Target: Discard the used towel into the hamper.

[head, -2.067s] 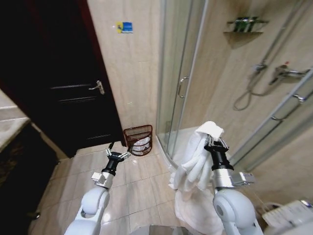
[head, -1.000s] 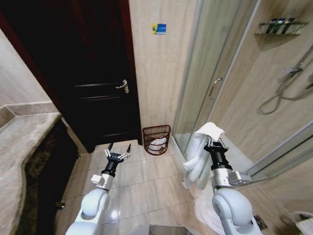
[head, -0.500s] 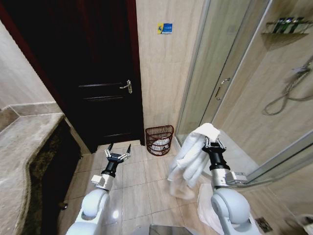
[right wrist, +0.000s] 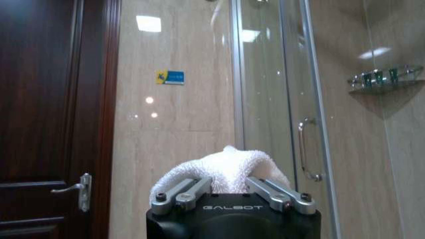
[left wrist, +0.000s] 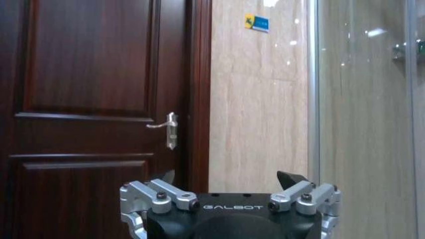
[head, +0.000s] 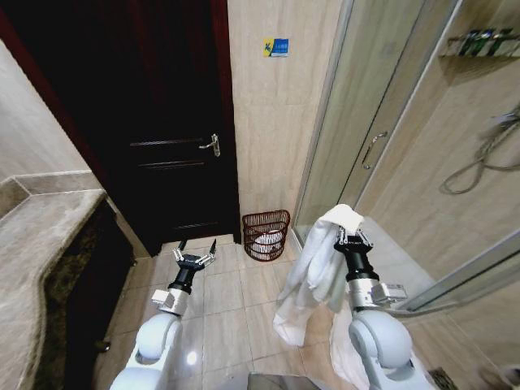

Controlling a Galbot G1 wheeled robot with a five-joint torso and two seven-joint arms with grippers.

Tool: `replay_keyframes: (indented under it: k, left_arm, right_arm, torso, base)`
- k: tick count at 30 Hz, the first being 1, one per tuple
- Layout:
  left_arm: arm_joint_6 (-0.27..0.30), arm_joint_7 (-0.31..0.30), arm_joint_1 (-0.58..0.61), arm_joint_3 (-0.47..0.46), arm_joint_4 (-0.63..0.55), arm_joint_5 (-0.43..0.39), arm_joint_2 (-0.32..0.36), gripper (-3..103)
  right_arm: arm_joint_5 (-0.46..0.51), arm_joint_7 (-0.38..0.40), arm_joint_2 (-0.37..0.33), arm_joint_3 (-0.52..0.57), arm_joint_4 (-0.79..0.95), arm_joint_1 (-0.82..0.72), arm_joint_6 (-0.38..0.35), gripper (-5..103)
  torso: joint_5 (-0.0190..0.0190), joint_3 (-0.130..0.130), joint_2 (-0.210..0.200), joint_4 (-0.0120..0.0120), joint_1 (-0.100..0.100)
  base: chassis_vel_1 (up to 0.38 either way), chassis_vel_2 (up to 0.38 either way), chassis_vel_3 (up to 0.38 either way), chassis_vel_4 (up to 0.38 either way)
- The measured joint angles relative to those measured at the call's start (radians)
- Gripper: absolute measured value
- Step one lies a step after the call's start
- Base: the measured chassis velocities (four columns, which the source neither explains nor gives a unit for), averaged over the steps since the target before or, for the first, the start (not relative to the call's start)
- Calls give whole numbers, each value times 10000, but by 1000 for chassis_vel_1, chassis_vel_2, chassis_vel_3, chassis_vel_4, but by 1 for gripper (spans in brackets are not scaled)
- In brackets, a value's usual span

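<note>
A white towel [head: 318, 260] hangs from my right gripper [head: 349, 236], which is shut on its top fold and held up at chest height; the cloth trails down to the floor tiles. In the right wrist view the towel [right wrist: 226, 169] bulges between the closed fingers. The hamper [head: 266, 234], a dark reddish-brown barred basket with white cloth inside, stands on the floor against the wall beside the shower door, ahead and to the left of the towel. My left gripper [head: 196, 252] is raised over the floor tiles, open and empty; the left wrist view shows the left gripper [left wrist: 228, 183] with its fingers spread.
A dark wooden door [head: 154, 130] with a metal handle [head: 213, 145] fills the wall left of the hamper. The glass shower enclosure [head: 382, 138] stands to the right. A stone counter [head: 41, 244] runs along the left. Tiled floor [head: 227, 309] lies open between me and the hamper.
The view has swung left, bringing the door and hamper toward the centre. The towel still hangs from my right gripper, swaying a little. My left gripper stays open.
</note>
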Motion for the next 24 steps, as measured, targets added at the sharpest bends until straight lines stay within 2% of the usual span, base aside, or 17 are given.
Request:
replay_keyframes:
  k: [18,24]
  left_arm:
    - [84,54,16,-11,-52,44,-7,100]
    - [-233,33,-13,41,-6,117,-44,100]
  right_arm:
    - [27,-4,-39,-1,-45,32,16,8]
    - [202,125,-60,-21,-45,85,13,8]
  torso:
    - [1,0,0,0,-2]
    - [0,0,0,2,0]
  base:
    - [-78,142,132,-73]
    - [-53,166,162,-51]
